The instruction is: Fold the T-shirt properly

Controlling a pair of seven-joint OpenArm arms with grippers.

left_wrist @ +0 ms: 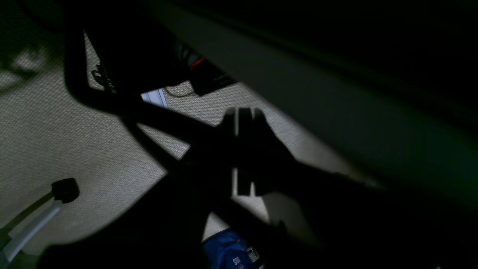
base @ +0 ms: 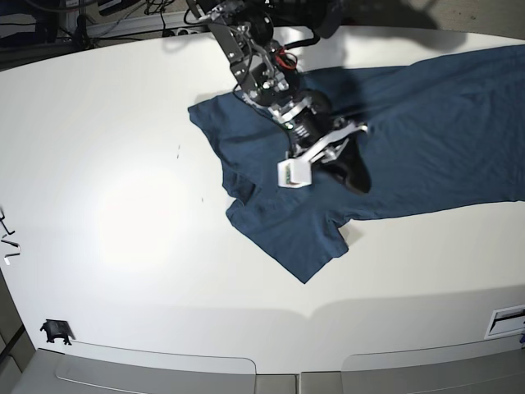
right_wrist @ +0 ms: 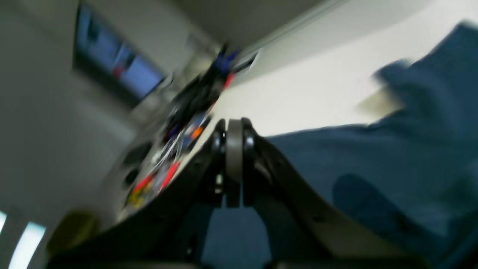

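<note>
The dark navy T-shirt (base: 410,139) lies spread and rumpled on the white table (base: 123,205), reaching from the middle to the right edge of the base view. Its near sleeve (base: 303,246) points toward the front. My right gripper (base: 354,179) hangs over the shirt's left half. In the blurred right wrist view this gripper (right_wrist: 234,125) is shut, nothing shows between its fingers, and the T-shirt (right_wrist: 373,157) is below and to the right. My left gripper (left_wrist: 244,114) is a dark shut silhouette pointing at the floor, beside the table. That arm is outside the base view.
Cables and clutter (base: 123,16) line the table's back edge. A small black clip (base: 54,331) sits at the front left corner. In the left wrist view I see grey carpet (left_wrist: 56,142), a black caster (left_wrist: 65,189) and a blue object (left_wrist: 227,252) below.
</note>
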